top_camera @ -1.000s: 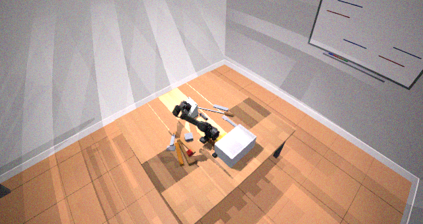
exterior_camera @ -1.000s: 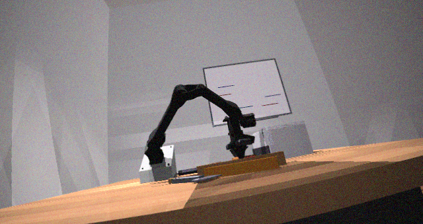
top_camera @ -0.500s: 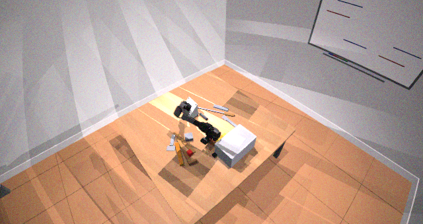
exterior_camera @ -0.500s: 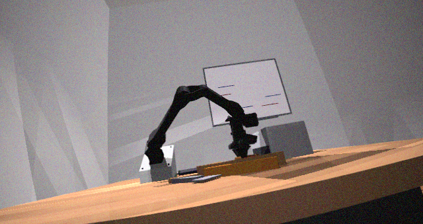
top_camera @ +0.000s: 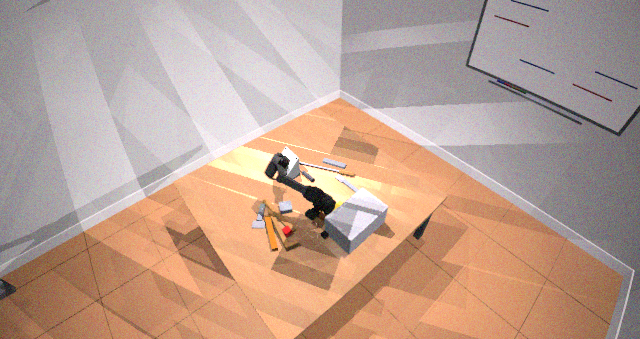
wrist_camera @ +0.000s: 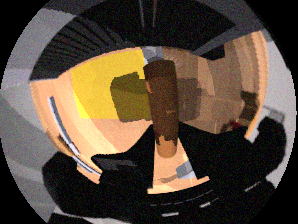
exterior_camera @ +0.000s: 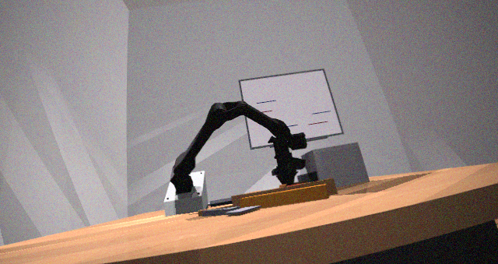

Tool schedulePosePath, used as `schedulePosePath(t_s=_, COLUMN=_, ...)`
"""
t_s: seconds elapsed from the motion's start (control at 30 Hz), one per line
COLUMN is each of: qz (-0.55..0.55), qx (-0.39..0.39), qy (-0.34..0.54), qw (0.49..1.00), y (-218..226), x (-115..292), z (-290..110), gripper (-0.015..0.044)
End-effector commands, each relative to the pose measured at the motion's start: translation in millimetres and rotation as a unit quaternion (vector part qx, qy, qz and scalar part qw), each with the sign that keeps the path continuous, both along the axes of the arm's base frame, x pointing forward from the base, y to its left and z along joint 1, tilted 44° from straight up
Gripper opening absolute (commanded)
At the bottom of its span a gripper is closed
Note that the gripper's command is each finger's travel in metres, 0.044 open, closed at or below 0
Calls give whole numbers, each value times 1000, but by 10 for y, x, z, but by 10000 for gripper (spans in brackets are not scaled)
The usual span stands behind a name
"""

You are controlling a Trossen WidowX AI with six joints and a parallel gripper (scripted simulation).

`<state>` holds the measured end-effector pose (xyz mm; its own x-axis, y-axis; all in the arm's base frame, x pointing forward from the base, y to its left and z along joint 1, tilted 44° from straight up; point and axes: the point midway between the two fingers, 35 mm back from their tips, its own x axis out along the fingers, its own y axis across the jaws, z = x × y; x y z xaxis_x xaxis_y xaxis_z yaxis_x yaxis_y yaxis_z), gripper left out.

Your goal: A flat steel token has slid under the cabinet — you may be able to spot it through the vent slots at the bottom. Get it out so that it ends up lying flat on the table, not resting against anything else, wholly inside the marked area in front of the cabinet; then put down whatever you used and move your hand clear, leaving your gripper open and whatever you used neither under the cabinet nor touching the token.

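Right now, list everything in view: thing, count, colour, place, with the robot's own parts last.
Box-shaped cabinet: one, pale grey, on the wooden table's right side.
Marked area: one, yellow, on the table before the cabinet's dark slots.
Long flat wooden bars: two at least, orange and brown, front left.
Small cube: one, red, beside those bars.
Small flat blocks: several, grey, left of the arm.
Thin strips and rods: several, grey, behind the cabinet.
Whiteboard: one, white, right wall.
Brown wooden stick: one, held, pointing toward the cabinet.
Robot arm: one, black, on a white base.
Gripper: one, black, shut on the stick.
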<state>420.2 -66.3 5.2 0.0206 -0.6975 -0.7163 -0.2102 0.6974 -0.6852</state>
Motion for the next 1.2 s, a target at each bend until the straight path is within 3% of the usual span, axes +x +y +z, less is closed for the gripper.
schedulePosePath(t_s=0.0, qz=-1, qx=0, qy=-3, qw=1000, y=0, x=39, z=-10, gripper=0)
schedulePosePath(t_s=1.17, qz=-1, qx=0, qy=-3, qw=1000, y=-18, x=-23, z=-22, gripper=0)
